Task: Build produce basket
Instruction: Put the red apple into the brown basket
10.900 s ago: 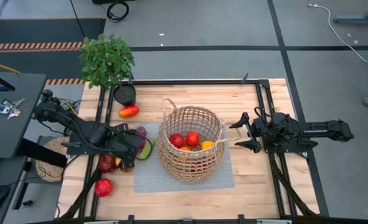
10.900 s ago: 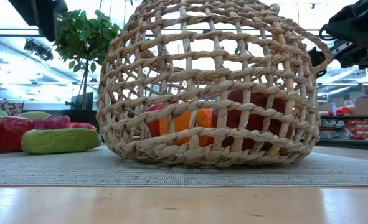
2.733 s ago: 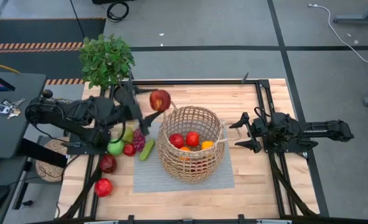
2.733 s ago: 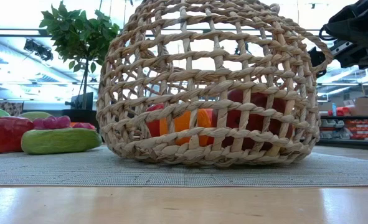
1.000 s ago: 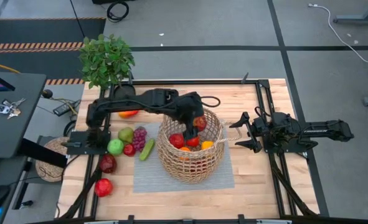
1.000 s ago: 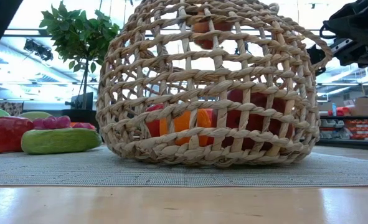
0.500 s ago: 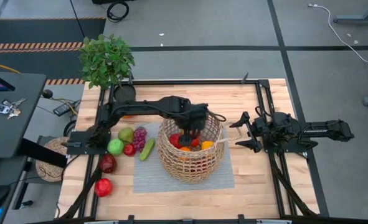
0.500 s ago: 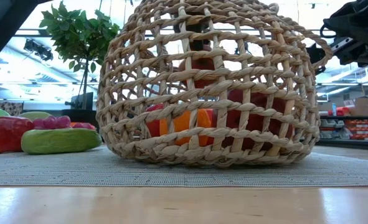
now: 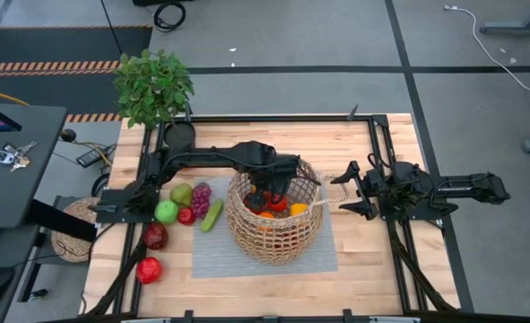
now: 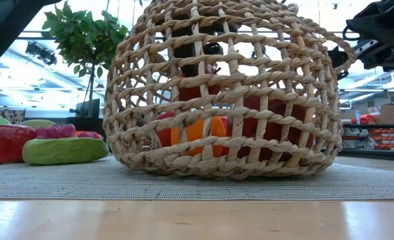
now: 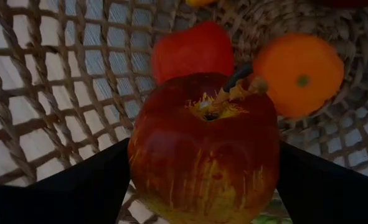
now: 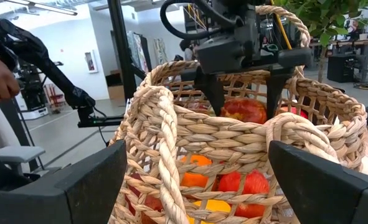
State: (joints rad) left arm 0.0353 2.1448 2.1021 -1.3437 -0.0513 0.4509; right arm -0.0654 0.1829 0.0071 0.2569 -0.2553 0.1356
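Note:
The wicker basket [image 9: 243, 226] stands on a grey mat [image 9: 212, 260] at the table's middle, with an orange [image 11: 299, 71], red fruits [image 11: 190, 50] and a yellow one inside. My left gripper [image 9: 266, 191] reaches down into it, shut on a red apple [image 11: 205, 149]. My right gripper [image 9: 346, 190] waits open just right of the basket, by its right loop handle [image 12: 296, 134]. More produce lies left of the basket: a green apple [image 9: 166, 212], pear [image 9: 182, 194], grapes [image 9: 201, 195], cucumber [image 9: 212, 215] and red apples [image 9: 154, 236]. My left gripper pinches the red apple by its two opposite sides [image 11: 140, 155] between its two fingers [image 12: 212, 93]. The fingers come from above, pointing down, and the apple's stem end faces up. The apple hangs inside the basket [image 10: 200, 87], above the fruit on its bottom.
A leafy potted plant [image 9: 153, 85] and a black pot [image 9: 180, 135] stand at the table's far left corner. A red apple [image 9: 148, 269] lies near the front left. Bare wood shows at the near edge and right of the mat.
My left gripper has gone across from left of the basket and down into it, still shut on the red apple, which now hangs lower among the wicker walls. My right gripper has kept still.

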